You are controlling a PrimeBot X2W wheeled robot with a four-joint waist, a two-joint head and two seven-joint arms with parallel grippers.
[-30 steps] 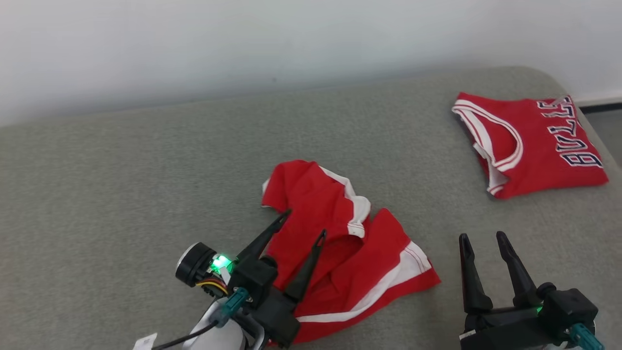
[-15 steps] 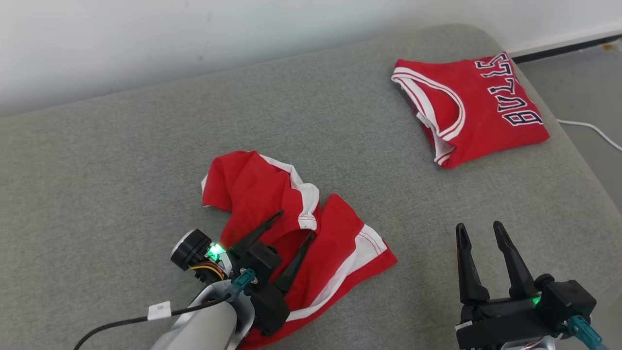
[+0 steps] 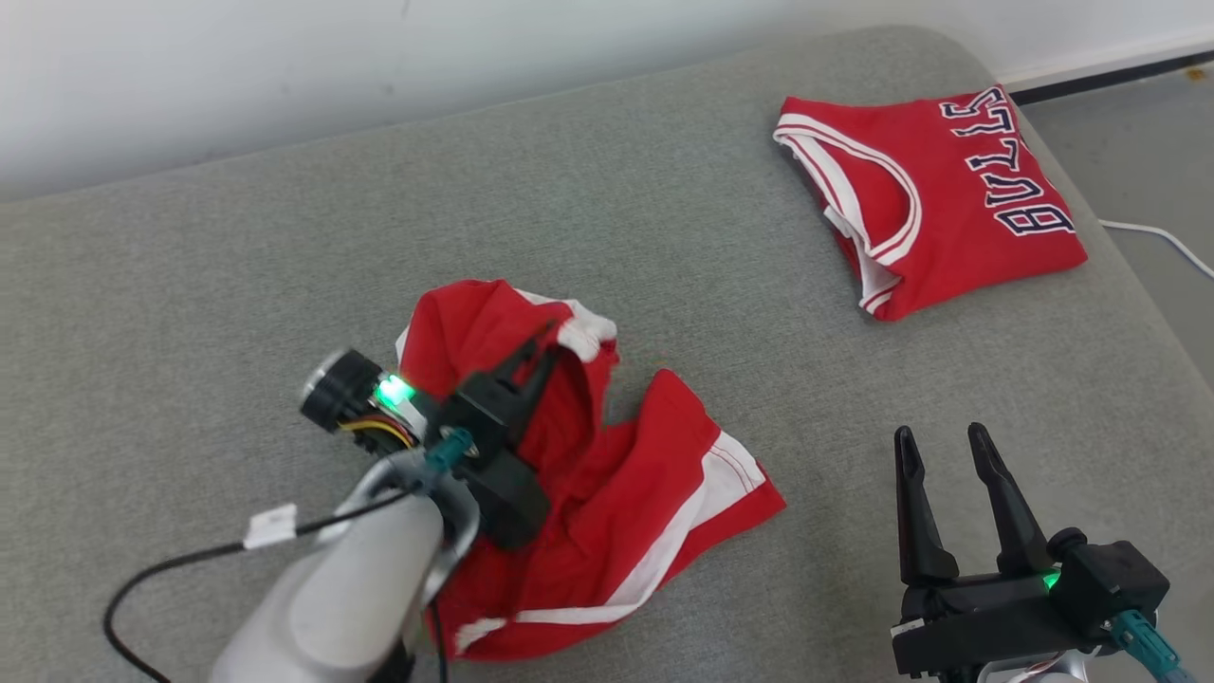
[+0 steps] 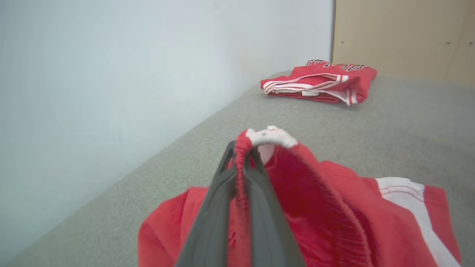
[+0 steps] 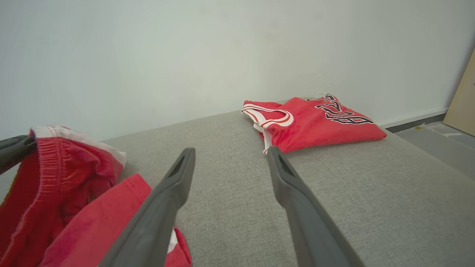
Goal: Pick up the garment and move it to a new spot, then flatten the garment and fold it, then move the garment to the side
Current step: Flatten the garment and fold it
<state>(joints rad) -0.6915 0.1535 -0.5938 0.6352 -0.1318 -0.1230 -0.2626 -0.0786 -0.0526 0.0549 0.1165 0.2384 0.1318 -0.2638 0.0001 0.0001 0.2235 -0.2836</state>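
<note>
Item: garment (image 3: 654,493), red shorts with white side stripes and a ribbed elastic waistband (image 4: 271,136). Location: near-left part of the grey padded surface (image 3: 237,285), crumpled, with one leg spread toward the right and the rest bunched. Condition: not flat and not folded. Most of the cloth lies on the surface, and only a short run of waistband is drawn up into a peak. Left gripper (image 3: 538,353): fingers pressed together on that raised waistband, with the red rib showing between them in the left wrist view, so the hold is on the hem alone. Right gripper (image 3: 941,434): fingers spread wide with nothing between them, standing over bare surface just right of the garment and touching none of it. Also present: a folded jersey (image 3: 939,199), red with dark lettering, lying squared at the far right corner well apart from the shorts. A pale wall (image 3: 285,66) stands behind it. Progress, as judged: the opening step is only begun, with the grasp made and the lift barely started. Outstanding: carrying the garment to a new spot, spreading it flat, folding it, and setting it aside, probably beside the jersey.
</note>
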